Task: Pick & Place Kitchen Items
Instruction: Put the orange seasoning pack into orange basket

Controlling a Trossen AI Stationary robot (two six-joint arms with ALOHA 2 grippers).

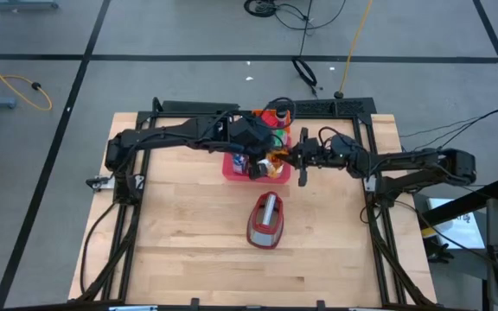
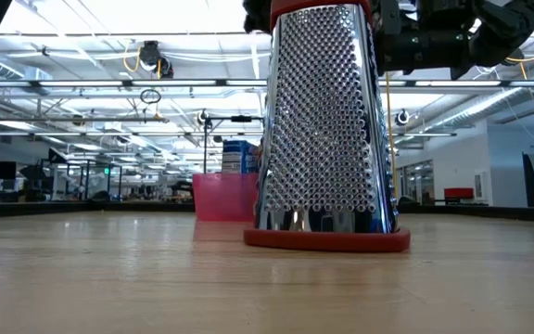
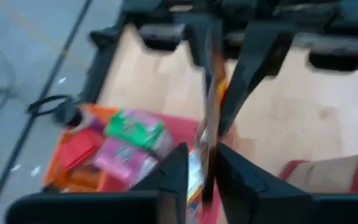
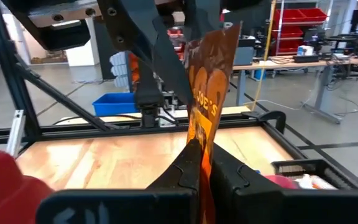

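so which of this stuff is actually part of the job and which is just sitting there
Part of the job:
- orange-brown packet, gripped by the right claw
- green carton
- pink carton

Just there:
- grater
- pink tray

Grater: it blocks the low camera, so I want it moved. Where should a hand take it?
Probably by the narrow top of the grater, coming straight down. It stands upright on the table and tapers upward, so the top is the slimmest part to close on.
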